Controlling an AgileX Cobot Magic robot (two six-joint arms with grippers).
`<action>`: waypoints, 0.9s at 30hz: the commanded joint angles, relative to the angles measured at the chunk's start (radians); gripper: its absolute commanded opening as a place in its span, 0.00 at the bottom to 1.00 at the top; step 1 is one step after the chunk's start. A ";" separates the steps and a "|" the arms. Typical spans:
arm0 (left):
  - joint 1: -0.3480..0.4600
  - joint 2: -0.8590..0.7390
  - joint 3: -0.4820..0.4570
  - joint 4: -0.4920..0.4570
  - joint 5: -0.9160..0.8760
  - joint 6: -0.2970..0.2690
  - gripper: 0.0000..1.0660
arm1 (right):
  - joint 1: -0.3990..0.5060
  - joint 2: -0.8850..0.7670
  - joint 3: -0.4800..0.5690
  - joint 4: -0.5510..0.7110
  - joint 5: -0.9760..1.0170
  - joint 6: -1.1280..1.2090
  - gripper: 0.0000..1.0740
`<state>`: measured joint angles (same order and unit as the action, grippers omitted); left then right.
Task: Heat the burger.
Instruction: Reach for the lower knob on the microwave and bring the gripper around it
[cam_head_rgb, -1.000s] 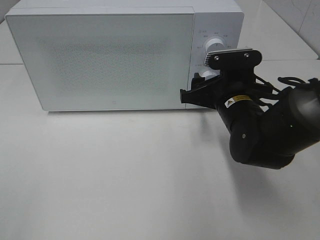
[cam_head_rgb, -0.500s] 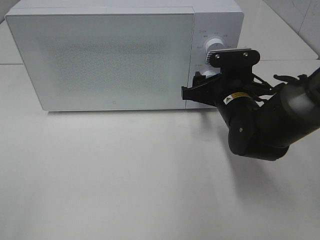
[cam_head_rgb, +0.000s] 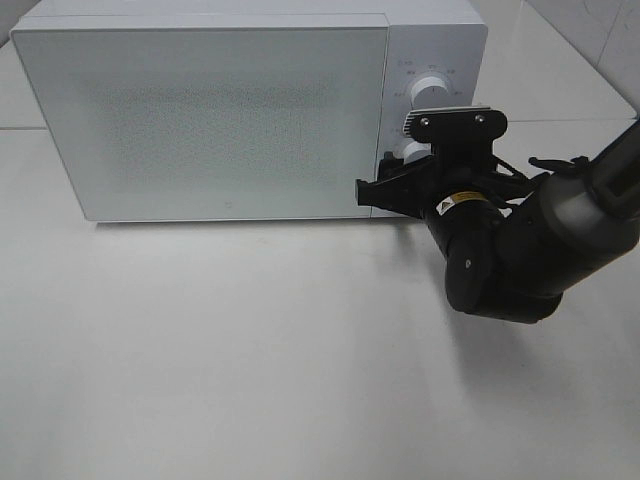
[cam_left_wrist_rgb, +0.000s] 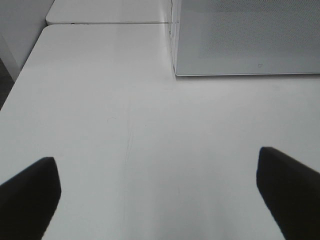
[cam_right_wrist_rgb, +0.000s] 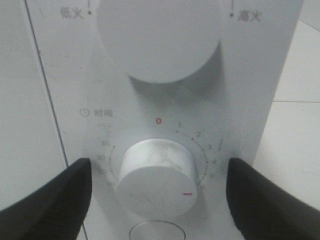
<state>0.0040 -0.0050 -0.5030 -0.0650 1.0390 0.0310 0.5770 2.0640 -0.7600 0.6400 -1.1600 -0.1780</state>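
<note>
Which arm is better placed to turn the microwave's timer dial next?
Right, probably. The right gripper faces the control panel with its open jaws either side of the timer dial, not touching it. The left gripper, also open, is over the table near a front corner of the microwave.

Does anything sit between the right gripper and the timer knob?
Nothing visible does. The open right gripper straddles the timer knob without touching it. The microwave door is shut; no burger is in view.
</note>
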 joint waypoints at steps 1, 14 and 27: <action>0.002 -0.020 0.004 -0.004 -0.002 -0.009 0.94 | -0.004 0.000 -0.023 -0.027 -0.028 0.001 0.63; 0.002 -0.020 0.004 -0.004 -0.002 -0.009 0.94 | -0.002 -0.003 -0.023 -0.027 -0.066 0.001 0.42; 0.002 -0.020 0.004 -0.004 -0.002 -0.009 0.94 | -0.002 -0.003 -0.023 -0.030 -0.088 -0.036 0.00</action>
<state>0.0040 -0.0050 -0.5030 -0.0650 1.0390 0.0310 0.5820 2.0700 -0.7600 0.6370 -1.1770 -0.1880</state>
